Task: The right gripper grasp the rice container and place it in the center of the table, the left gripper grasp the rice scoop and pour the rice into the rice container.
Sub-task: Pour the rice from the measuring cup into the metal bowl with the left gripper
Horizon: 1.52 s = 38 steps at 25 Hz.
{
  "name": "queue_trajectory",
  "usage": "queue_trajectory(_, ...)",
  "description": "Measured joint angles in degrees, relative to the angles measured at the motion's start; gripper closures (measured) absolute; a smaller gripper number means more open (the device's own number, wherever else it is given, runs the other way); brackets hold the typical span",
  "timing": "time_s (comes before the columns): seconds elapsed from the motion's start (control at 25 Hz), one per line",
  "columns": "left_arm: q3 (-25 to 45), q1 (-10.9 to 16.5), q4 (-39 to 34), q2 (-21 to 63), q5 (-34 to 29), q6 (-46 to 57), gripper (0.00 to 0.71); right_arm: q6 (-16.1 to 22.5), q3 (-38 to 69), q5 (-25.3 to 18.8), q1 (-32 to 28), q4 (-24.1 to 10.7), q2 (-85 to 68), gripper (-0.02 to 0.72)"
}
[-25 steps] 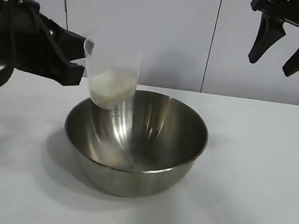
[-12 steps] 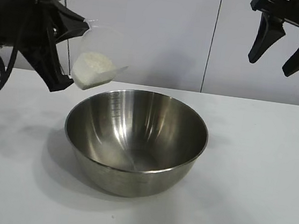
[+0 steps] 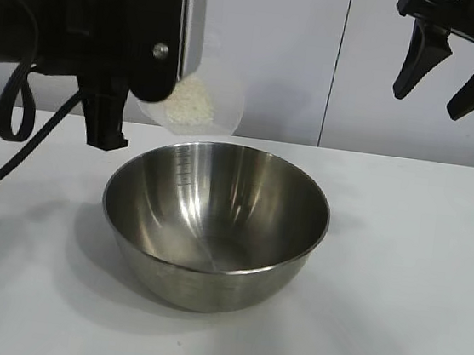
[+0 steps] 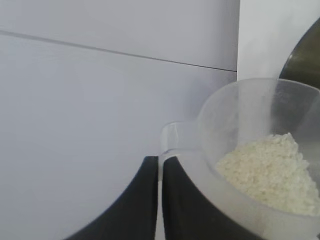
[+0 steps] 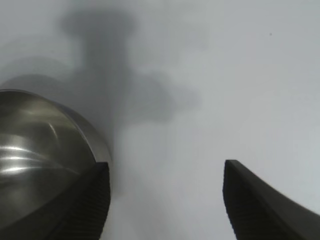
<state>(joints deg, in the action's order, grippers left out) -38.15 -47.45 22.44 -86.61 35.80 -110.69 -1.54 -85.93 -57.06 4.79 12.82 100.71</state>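
Note:
The rice container, a big shiny steel bowl, stands mid-table, and its inside shows bare steel. My left gripper is shut on the thin handle of the rice scoop, a clear plastic cup. The scoop hangs tipped just above the bowl's far left rim. The rice lies heaped against the scoop's lower wall, seen closer as white rice in the left wrist view. My right gripper hangs open and empty, high at the right, with the container's rim well below and to the left of its fingers.
The white table spreads bare all round the bowl. The left arm's black body and its cable fill the upper left. A pale wall stands behind.
The left arm has lifted and rolled, so the scoop went from upright at the bowl's rim to tipped above it. The rice slid toward its mouth. The right gripper stayed put.

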Motion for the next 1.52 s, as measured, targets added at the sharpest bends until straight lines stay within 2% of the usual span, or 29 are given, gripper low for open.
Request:
queue_trajectory(0.12, 0.0, -1.2, 0.0, 0.0, -0.6, -8.1, 0.701, 0.0, 0.0, 0.0, 0.0, 0.0, 0.0, 0.252)
queue_trajectory(0.28, -0.1, -1.3, 0.0, -0.7, -1.3, -13.4, 0.701, 0.0, 0.0, 0.0, 0.0, 0.0, 0.0, 0.252)
queue_trajectory(0.52, -3.4, -1.3, 3.2, -7.9, -1.1, -18.5, 0.701, 0.0, 0.0, 0.1, 0.0, 1.1, 0.0, 0.252)
queue_trajectory(0.8, -6.2, -1.3, 3.3, -14.3, 5.7, -24.5, 0.701, 0.0, 0.0, 0.1, 0.0, 1.3, 0.0, 0.252)
queue_trajectory(1.16, -6.3, -1.3, -0.4, -14.4, 14.7, -26.5, 0.701, 0.0, 0.0, 1.3, 0.0, 1.3, 0.0, 0.252)
queue_trajectory(1.52, -6.3, -1.3, -0.4, -14.4, 15.0, -26.6, 0.701, 0.0, 0.0, 1.3, 0.0, 1.3, 0.0, 0.252)
